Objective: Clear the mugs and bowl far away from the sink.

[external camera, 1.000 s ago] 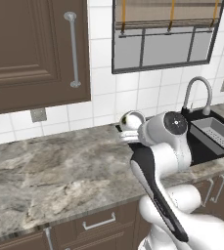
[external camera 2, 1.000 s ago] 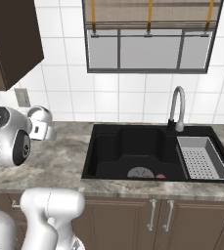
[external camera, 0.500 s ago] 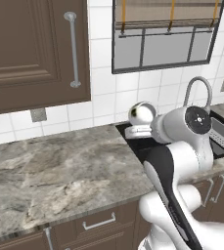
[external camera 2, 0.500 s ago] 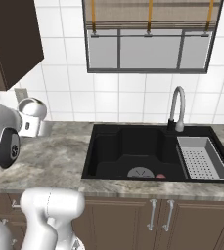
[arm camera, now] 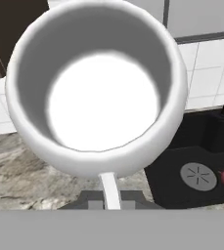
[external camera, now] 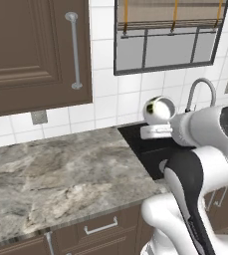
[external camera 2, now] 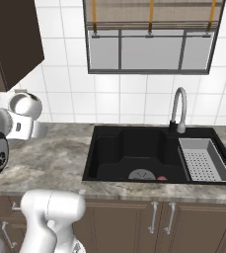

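Glossy white mug [arm camera: 99, 93], round and deep, carried tipped on its side in the air above the speckled grey stone counter [external camera: 60, 174], just left of the sink [external camera 2: 149, 153]; smooth pale interior facing the hand camera, thin white handle [arm camera: 109, 188] pointing down between the dark fingertips. Gripper [arm camera: 111, 199] pinched tight on that handle. Seen from the left base view as a shiny ball-like cup [external camera: 159, 110] with a dark-and-yellow mark on its side; from the right, rim sideways, back toward the arm [external camera 2: 26, 105]. Matte black recessed basin with a round drain, curved chrome tap [external camera 2: 178, 106] behind, grey perforated tray [external camera 2: 203, 160] at its right. Glossy white square tiles on the wall.
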Controlling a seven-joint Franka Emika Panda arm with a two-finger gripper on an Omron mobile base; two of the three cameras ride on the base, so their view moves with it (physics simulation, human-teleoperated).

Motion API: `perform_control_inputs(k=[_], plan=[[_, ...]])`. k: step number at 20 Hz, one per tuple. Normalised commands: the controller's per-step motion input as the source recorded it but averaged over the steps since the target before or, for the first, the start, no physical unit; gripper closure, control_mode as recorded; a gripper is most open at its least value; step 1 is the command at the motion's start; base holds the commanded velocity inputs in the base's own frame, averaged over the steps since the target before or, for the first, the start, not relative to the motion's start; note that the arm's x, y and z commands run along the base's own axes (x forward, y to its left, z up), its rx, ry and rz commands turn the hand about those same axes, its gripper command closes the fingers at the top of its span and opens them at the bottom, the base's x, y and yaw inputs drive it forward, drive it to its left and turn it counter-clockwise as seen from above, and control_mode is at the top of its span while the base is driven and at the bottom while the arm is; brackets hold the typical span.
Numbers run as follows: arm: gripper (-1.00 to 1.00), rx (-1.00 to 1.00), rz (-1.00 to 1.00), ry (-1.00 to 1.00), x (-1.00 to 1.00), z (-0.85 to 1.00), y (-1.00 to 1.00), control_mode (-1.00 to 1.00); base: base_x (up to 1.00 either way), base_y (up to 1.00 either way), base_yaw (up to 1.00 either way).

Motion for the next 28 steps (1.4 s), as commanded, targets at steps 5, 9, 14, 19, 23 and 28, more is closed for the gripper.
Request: perform_control_inputs(k=[5, 9, 14, 19, 23, 28], plan=[[1.00, 0.00, 0.00, -0.23, -0.55, 0.07, -0.07, -1.00, 0.00, 0.00, 0.00], [1.00, 0.00, 0.00, -0.18, -0.50, 0.11, -0.08, -1.00, 0.00, 0.00, 0.00], [1.00, 0.01, 0.00, -0.04, -0.15, 0.06, -0.08, 1.00, -0.25, -0.25, -0.01], [1.00, 0.00, 0.00, 0.00, 0.00, 0.00, 0.00, 1.00, -0.27, -0.51, -0.16], [1.00, 0.00, 0.00, 0.00, 0.00, 0.00, 0.00, 1.00, -0.01, -0.52, -0.44], [1.00, 0.00, 0.00, 0.00, 0.00, 0.00, 0.00, 1.00, 0.00, -0.27, -0.71]])
